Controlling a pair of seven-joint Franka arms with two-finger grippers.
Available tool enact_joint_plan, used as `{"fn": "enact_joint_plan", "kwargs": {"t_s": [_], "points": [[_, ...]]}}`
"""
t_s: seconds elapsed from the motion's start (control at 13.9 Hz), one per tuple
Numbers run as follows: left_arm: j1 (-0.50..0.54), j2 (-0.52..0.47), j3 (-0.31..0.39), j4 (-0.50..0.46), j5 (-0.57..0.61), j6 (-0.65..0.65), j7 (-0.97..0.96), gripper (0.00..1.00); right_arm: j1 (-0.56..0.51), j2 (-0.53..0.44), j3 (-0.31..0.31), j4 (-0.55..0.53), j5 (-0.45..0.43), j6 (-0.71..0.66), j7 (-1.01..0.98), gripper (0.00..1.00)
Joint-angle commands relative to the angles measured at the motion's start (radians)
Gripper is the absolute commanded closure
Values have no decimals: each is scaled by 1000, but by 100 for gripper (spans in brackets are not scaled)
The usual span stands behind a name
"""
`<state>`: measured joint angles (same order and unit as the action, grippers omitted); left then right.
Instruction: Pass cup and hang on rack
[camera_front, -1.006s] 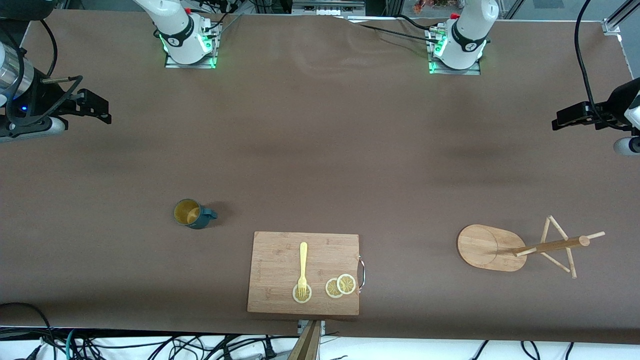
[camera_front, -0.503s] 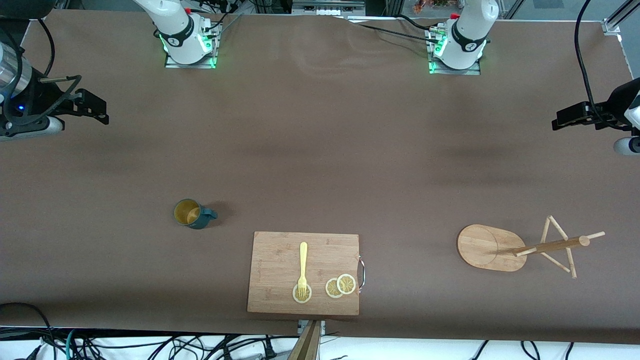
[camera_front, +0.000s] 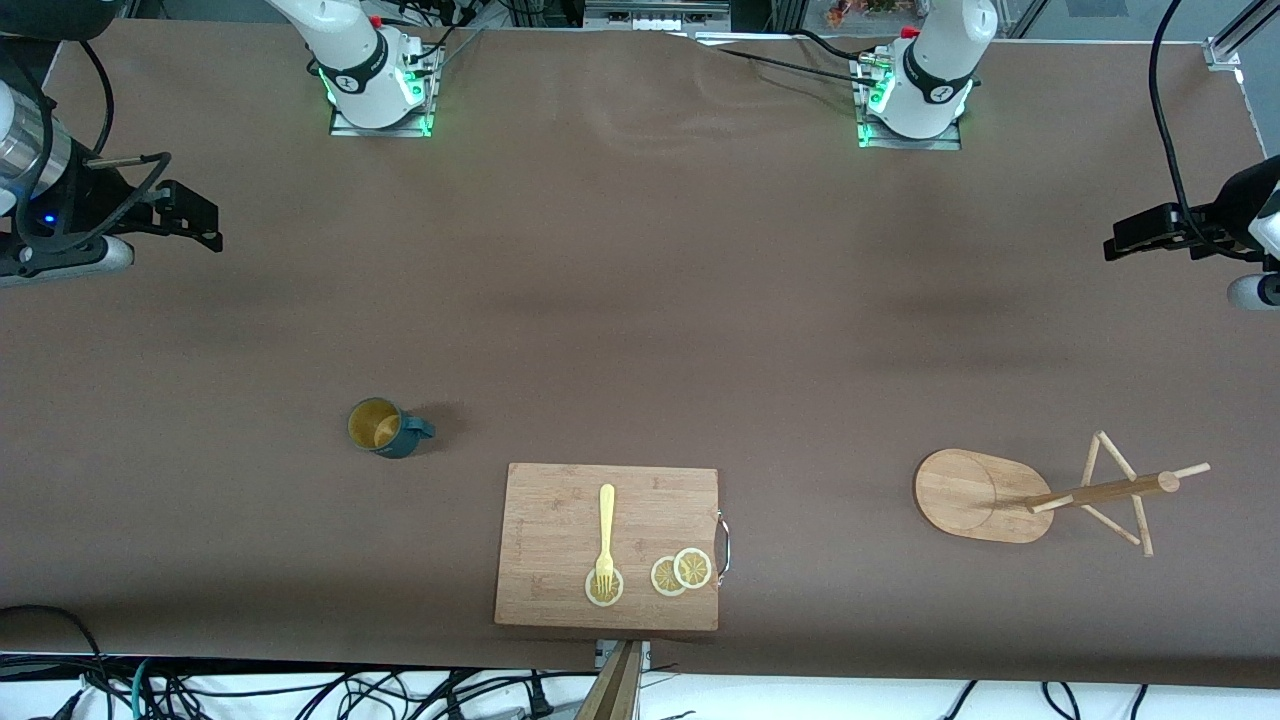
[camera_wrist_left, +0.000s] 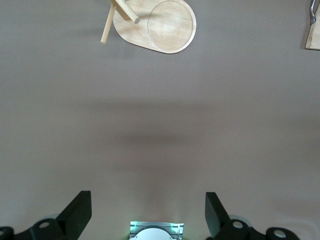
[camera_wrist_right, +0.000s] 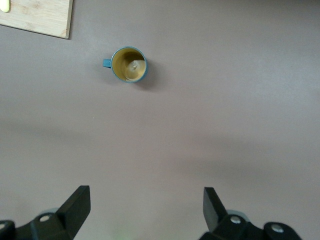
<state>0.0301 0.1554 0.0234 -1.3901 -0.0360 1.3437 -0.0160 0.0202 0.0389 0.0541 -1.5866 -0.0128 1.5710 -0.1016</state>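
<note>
Teal and ribbed, the cup (camera_front: 381, 427) stands upright on the brown table (camera_front: 640, 300), toward the right arm's end, its small handle pointing to about 3 o'clock in the front view, at the cutting board (camera_front: 607, 546) that lies nearer the front camera. The rack (camera_front: 1040, 492) stands toward the left arm's end, well apart from the cup.

My main worry is that small handle: if I grip the cup by its rim without minding which way the handle faces, the handover could leave it turned wrong for a peg. The pegs are thin dowels and the rack looks light, so I judge a clumsy push could tip or slide it. The ribbed wall may also slip in a shallow pinch.

I see the right gripper (camera_wrist_right: 144, 212) high over bare table at its end, fingers (camera_wrist_right: 74, 206) spread wide, holding and touching nothing. The left gripper (camera_wrist_left: 147, 214) waits likewise over bare table at its own end, fingers (camera_wrist_left: 216, 214) wide apart and empty.
</note>
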Motion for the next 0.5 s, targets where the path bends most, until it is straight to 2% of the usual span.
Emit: {"fn": "enact_joint_plan", "kwargs": {"t_s": [0.0, 0.43], "points": [[8, 12, -6, 25, -9, -3, -9, 0, 0, 6, 4, 20, -12, -9, 14, 0], [10, 12, -5, 25, -9, -3, -9, 0, -2, 9, 1, 20, -13, -8, 3, 0]]}}
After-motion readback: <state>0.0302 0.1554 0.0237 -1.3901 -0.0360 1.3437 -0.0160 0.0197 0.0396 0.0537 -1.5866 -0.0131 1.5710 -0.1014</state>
